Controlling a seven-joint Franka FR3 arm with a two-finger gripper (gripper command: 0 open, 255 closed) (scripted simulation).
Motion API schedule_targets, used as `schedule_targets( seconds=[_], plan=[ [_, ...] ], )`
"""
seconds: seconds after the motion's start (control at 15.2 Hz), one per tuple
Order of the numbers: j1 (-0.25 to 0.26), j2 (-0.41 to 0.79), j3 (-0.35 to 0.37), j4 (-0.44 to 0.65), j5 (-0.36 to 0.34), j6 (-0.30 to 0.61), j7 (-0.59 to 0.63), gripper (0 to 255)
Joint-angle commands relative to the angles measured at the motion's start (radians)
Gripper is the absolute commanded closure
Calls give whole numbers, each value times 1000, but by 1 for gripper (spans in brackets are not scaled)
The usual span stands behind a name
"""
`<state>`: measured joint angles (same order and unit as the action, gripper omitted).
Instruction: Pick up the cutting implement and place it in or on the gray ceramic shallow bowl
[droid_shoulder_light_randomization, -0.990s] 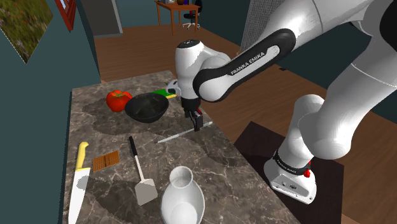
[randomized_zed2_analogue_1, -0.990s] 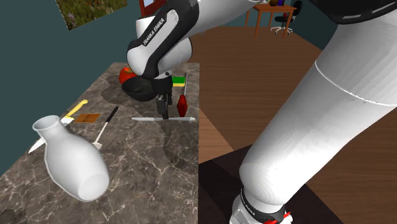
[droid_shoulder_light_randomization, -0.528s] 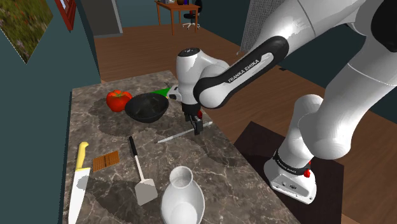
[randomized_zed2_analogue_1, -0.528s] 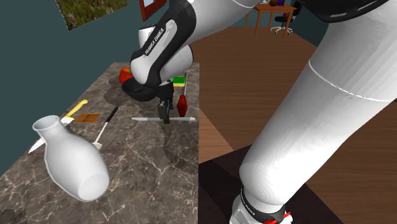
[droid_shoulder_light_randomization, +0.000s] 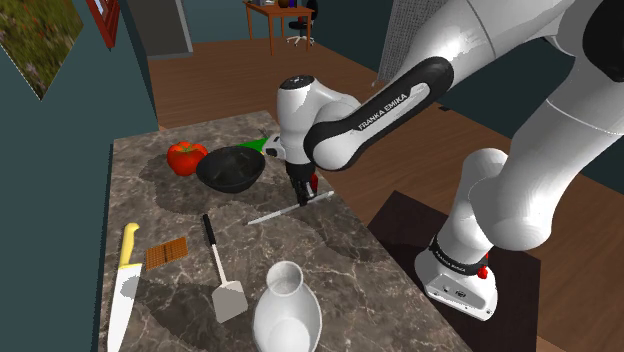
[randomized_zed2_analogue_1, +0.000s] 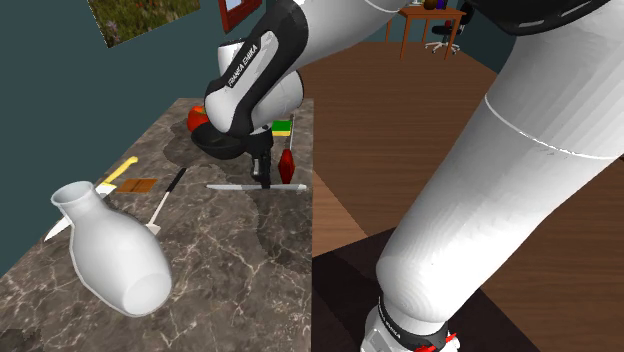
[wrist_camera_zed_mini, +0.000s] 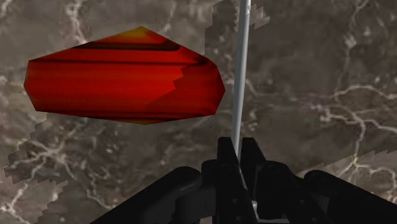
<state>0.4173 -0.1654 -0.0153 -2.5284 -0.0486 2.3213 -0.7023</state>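
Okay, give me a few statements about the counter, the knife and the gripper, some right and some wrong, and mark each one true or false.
1. The gripper is shut on the thin blade of the silver knife. True.
2. The silver knife lies inside the dark bowl. False: it lies on the marble counter, near the counter's edge and beside the bowl.
3. A red tomato sits on the counter next to the dark bowl. True.
4. The gripper is clasping the yellow-handled knife. False: that knife lies on the counter far from the gripper, untouched.
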Motion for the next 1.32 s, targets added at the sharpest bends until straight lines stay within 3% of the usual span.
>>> schedule_targets(
  seconds=[0.0,0.33,1.25],
  plan=[
    [0,0,0,0,0,0,0,255],
    [0,0,0,0,0,0,0,255],
    [2,-115,1,94,6,-208,-8,255]
  ],
)
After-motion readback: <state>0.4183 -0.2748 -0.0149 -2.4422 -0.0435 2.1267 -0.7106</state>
